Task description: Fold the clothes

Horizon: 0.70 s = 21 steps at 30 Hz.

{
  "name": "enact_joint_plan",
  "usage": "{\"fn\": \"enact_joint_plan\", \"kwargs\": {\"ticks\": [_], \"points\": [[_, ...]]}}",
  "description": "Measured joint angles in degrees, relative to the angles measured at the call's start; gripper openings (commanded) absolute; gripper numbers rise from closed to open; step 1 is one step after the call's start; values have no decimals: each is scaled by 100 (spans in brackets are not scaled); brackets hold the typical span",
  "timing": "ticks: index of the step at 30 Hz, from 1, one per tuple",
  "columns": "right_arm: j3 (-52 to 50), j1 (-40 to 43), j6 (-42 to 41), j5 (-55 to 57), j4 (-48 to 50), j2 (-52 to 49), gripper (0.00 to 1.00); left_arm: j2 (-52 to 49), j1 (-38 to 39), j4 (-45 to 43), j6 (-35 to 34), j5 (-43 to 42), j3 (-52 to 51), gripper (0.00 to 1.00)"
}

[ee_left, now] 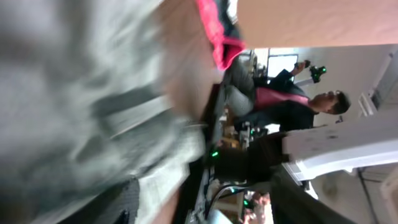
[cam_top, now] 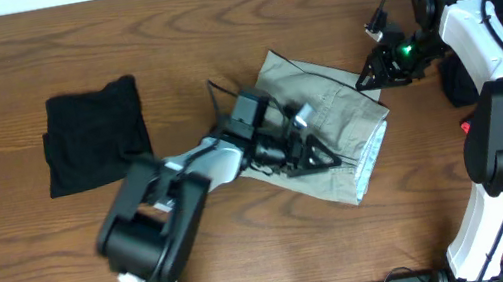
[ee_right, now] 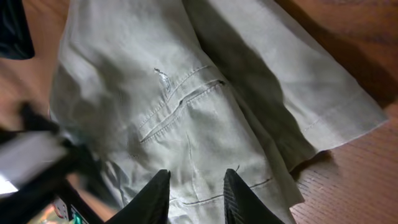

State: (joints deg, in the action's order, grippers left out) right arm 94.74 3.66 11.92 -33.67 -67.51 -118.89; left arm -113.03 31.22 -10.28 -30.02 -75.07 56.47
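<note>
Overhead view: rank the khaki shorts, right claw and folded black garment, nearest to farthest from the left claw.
1. khaki shorts, directly under the left claw.
2. right claw, at the shorts' top-right edge.
3. folded black garment, far left.

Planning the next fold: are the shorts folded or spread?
Folded at least once: the shorts lie as one compact block, no two legs apart, and the right wrist view shows layers overlapping.

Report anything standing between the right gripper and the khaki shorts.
Nothing visible does. The right gripper hangs at the upper right edge of the khaki shorts, and its wrist view shows cloth right past the fingers. The left gripper is over the shorts' middle, off that line.
</note>
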Motion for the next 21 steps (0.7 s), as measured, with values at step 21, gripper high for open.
{"fn": "enact_joint_plan", "kwargs": {"ticks": [21], "points": [[0, -234, 129, 741, 1172, 0, 31, 1115, -970, 3558, -409, 3346, -127, 78]]}}
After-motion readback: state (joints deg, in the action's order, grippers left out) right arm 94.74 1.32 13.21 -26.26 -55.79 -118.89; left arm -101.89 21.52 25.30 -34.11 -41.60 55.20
